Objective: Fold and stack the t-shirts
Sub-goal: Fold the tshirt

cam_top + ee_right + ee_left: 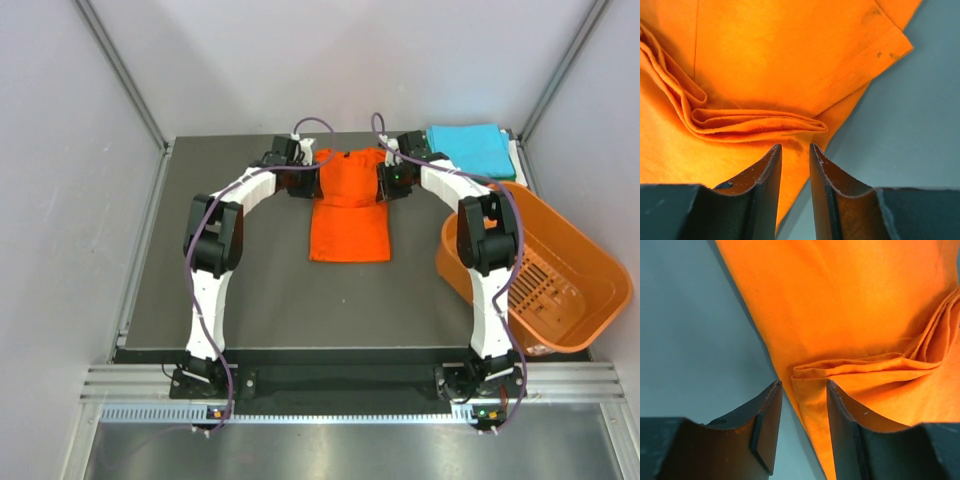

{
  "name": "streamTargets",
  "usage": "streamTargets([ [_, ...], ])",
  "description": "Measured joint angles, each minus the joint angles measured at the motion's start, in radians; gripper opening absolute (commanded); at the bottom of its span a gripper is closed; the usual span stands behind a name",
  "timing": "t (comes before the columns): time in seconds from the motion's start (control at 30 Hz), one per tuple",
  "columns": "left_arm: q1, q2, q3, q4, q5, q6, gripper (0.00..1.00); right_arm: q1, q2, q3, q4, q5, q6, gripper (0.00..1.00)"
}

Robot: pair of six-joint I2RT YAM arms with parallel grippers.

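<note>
With the orange t-shirt flat mid-table, I had the left gripper half parted and the right gripper narrowly parted, neither pinching cloth, flanking its bunched crease, probably to regrip it.

The orange t-shirt lies partly folded, centre (pleats bunched crosswise); the turquoise t-shirt, folded square, far right.

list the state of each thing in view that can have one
orange t-shirt, partly folded, flat on the table
turquoise t-shirt, folded square, far right corner of the table
basket, askew at the table's right edge
left end effector, open, over the orange t-shirt's edge
right end effector, open narrowly, at the orange t-shirt's other edge
</note>
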Motion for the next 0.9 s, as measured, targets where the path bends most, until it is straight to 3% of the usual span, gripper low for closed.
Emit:
streamTargets([
  [0.37, 0.0, 0.026, 0.013, 0.0, 0.0, 0.002, 0.42, -0.008, 0.0, 0.001, 0.0, 0.001, -0.014, 0.36],
  [0.77, 0.0, 0.04, 0.038, -0.001, 0.004, -0.002, 0.19, -0.032, 0.001, 0.034, -0.003, -0.004, -0.032, 0.34],
  [0.9, 0.0, 0.041, 0.045, -0.001, 0.004, -0.002, 0.19, -0.034, 0.01, 0.061, -0.001, -0.015, -0.04, 0.34],
])
